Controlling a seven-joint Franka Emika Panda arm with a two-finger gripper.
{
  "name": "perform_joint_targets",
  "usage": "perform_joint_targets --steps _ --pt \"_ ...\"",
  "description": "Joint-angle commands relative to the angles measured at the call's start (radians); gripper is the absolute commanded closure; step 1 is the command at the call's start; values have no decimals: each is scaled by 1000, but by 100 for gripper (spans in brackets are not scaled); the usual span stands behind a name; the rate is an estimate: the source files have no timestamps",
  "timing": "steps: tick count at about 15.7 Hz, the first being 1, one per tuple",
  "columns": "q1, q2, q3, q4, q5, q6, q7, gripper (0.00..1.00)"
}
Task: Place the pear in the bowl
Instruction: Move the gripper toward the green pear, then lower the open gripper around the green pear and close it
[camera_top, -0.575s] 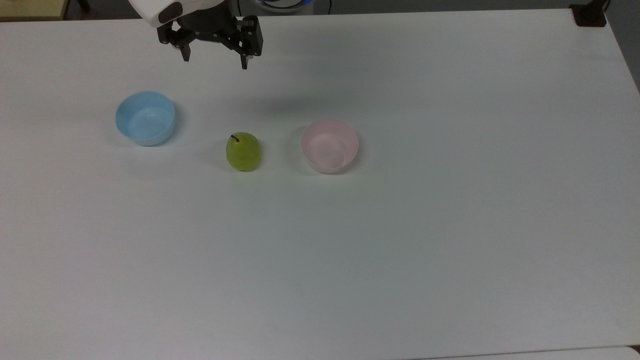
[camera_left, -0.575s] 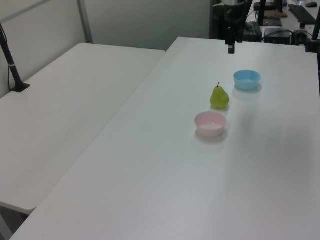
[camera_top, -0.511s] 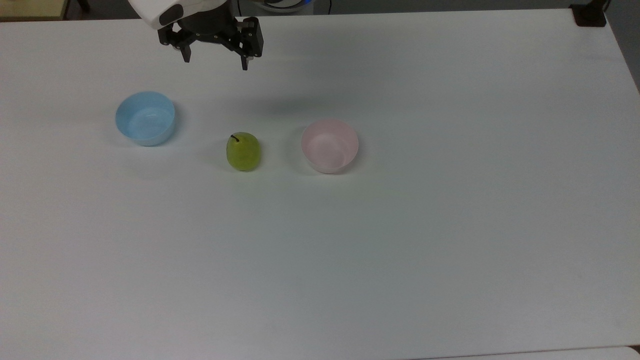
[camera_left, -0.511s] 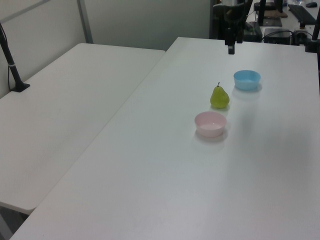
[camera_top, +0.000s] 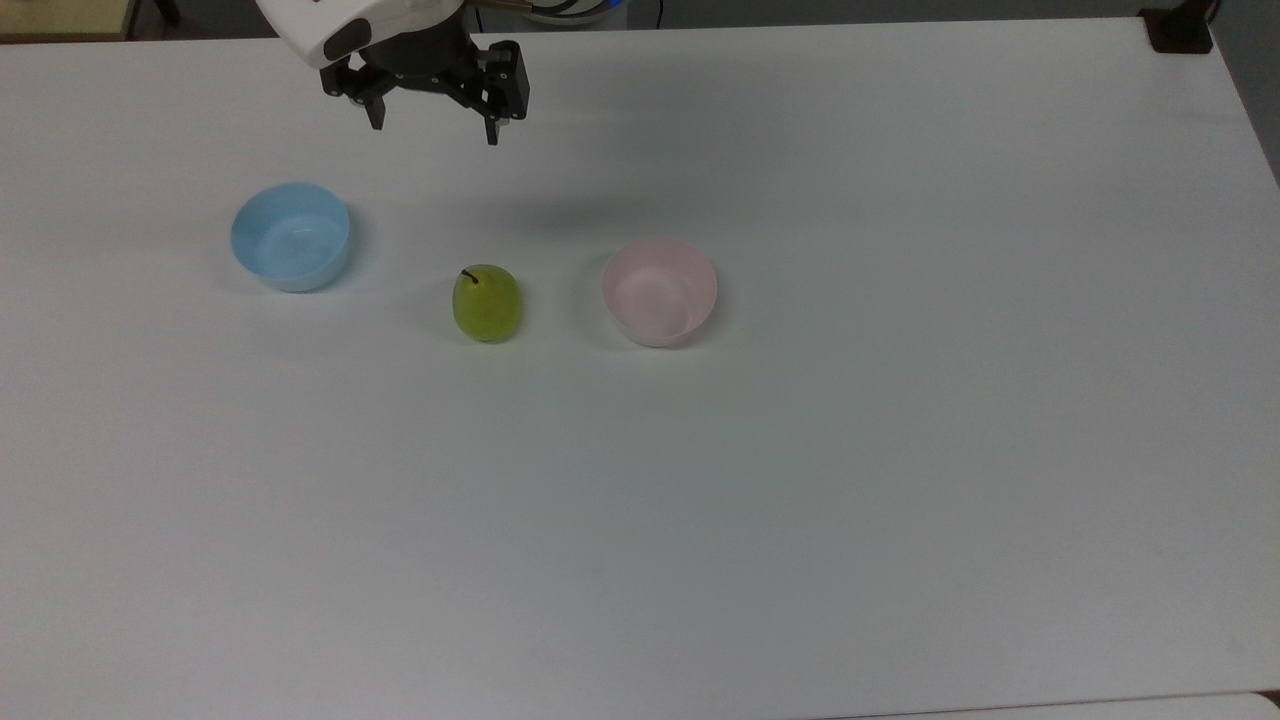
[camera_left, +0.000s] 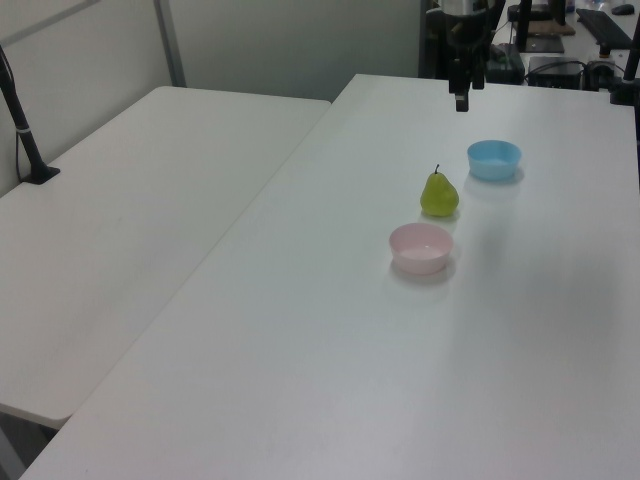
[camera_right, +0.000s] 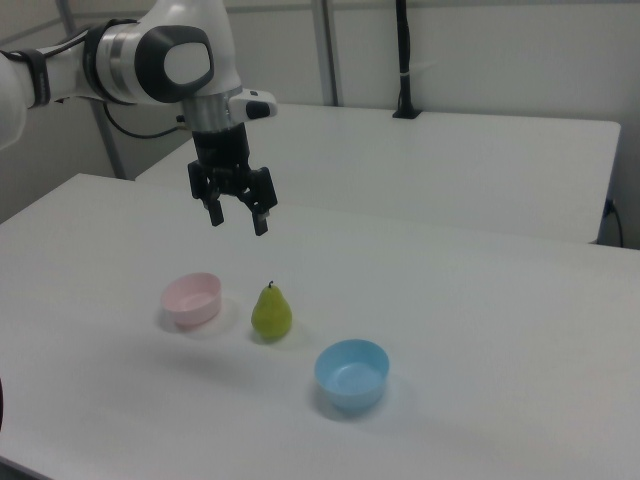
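In the top view, going from left to right, the blue bowl (camera_top: 291, 236) comes first, sitting alone on the white counter (camera_top: 800, 450). Next is the pear (camera_top: 487, 302), upright on the counter with its dark stem up (it touches neither bowl). Then comes the pink bowl (camera_top: 660, 291), just beside the pear on the top view's right, with a bare strip of counter between them. The pear stands between the two bowls, nearer the pink one.

The pincer (camera_top: 434, 132) hangs in the air above the counter's far edge, above the stretch between the blue bowl and the pear in the top view. Its two dark fingers are spread wide and hold nothing, well apart from the pear.

The right view shows the row reversed: pink bowl (camera_right: 192, 298) at the right view's left, pear (camera_right: 271, 312) in the middle, blue bowl (camera_right: 352, 373) at the right view's right and closer to the camera. There the pincer (camera_right: 238, 219) points down, fingers parted, high above the gap between pink bowl and pear. The white arm (camera_right: 150, 60) reaches in from the right view's upper left.

In the left view, the pink bowl (camera_left: 421, 247) is nearest, the pear (camera_left: 439, 193) behind it, the blue bowl (camera_left: 494, 159) farther back, and the pincer (camera_left: 461, 100) hangs beyond them.
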Motion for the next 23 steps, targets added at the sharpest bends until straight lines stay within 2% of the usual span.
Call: perform_joint_targets --steps 1,4,6,16,20,23 --pt "13 0 -15 -1 23 10 5 0" --pt "18 52 -15 22 26 20 -16 0" --pt "19 98 -15 23 31 79 -42 0" --pt "102 316 -27 14 29 247 -50 0" --pt "100 330 -44 -10 23 247 -142 0" --pt "102 331 -55 -26 13 247 -156 0"
